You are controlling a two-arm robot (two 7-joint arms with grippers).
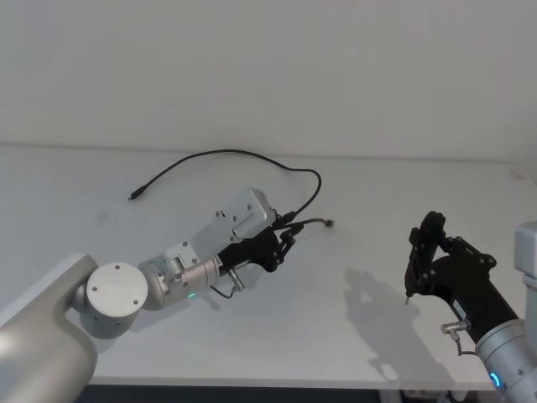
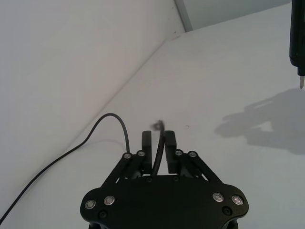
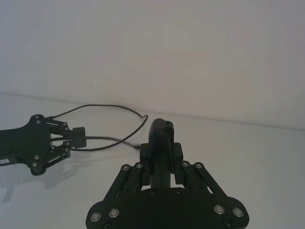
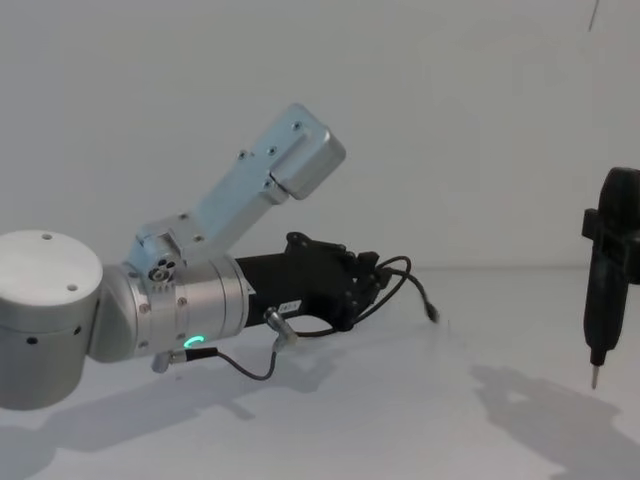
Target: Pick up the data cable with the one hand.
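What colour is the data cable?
Black data cable, clearest in the head view.

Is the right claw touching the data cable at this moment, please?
No, the right claw hangs above bare table, apart from the data cable pinched in the left claw.

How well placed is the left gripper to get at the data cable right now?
Very well, it seems: the left gripper already has its fingers closed on the data cable near its small connector end. The right gripper hangs off to the side, out of the way.
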